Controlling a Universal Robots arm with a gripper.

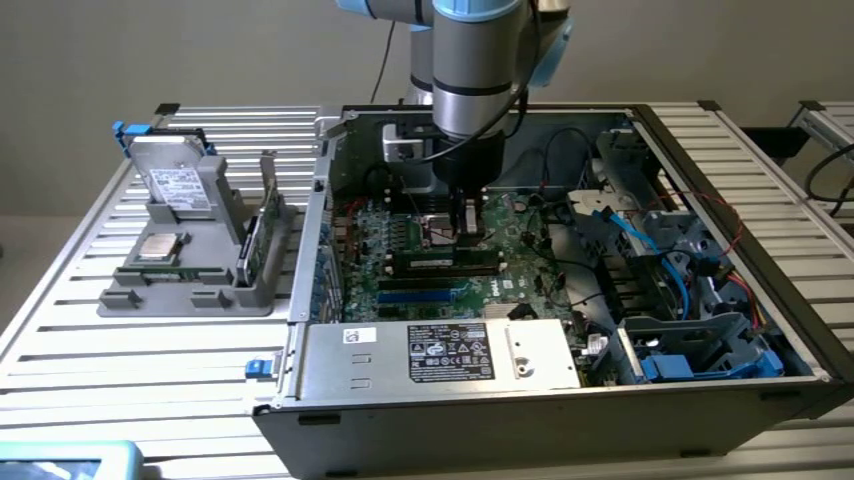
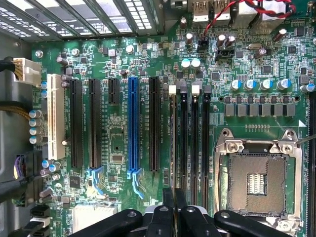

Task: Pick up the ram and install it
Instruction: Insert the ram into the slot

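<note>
The ram stands on edge in one of the long black memory slots on the green motherboard, inside the open computer case. In the wrist view the ram is a thin line running away from my fingers, in the slot nearest the black and blue expansion slots. My gripper reaches straight down over the ram's top edge. The two black fingertips are pressed together on that edge, so the gripper is shut on it. The contact under the fingertips is hidden.
Empty memory slots and the open processor socket lie beside the ram. A power supply sits at the case's front, cables and blue drive cages on the exterior view's right. A grey fixture on the exterior view's left holds a drive, a chip and another green board.
</note>
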